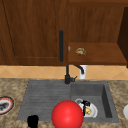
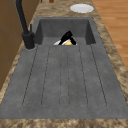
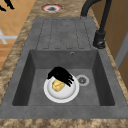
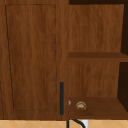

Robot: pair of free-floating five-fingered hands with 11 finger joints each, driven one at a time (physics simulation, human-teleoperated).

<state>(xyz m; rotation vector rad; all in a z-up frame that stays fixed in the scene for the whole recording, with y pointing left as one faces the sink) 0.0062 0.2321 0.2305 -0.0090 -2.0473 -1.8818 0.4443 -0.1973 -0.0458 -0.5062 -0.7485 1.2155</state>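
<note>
Walls of the dark grey sink basin [image 3: 100, 72] closed in on your right robot hand [image 3: 61, 75], with the flat ribbed drainboard [image 2: 65, 75] lying open beside it. Speckled stone bench [image 1: 12, 85] ran under wooden cabinets. That robot hand hovered with curled fingers over the yellow food lump [image 3: 58, 85] on the round white plate [image 3: 67, 93]; whether it touched, you couldn't tell. Your left robot hand [image 1: 32, 121] hung at the sink's front edge.

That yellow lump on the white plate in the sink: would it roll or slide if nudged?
The yellow lump looks lumpy, not round, so it would probably slide rather than roll. The plate seems smooth, perhaps slippery. The right robot hand curls over it.
</note>
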